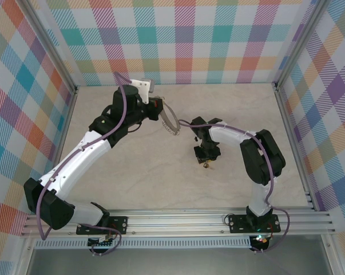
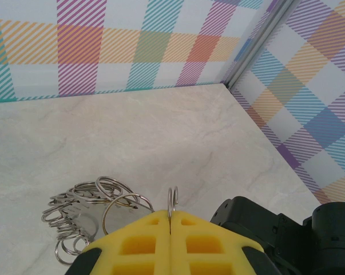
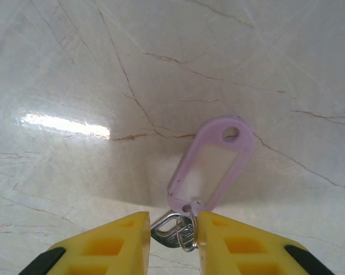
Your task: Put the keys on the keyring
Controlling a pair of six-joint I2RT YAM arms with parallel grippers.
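A small silvery key (image 3: 171, 230) sits between the right gripper's (image 3: 172, 222) yellow fingers (image 3: 118, 243), which are partly open and not gripping it. A little wire ring joins the key to a translucent lilac plastic tag (image 3: 213, 166), which reaches out beyond the fingertips over the pale marble-patterned table (image 3: 75, 69).

The keyring (image 2: 66, 213), a floppy loop of linked thin steel rings, hangs from the left gripper (image 2: 171, 213). Its yellow fingers (image 2: 141, 243) are pressed together, grasping one ring edge-on at their tips, and the rest bunches just left of the fingers. In the top view the two grippers are near each other but apart.
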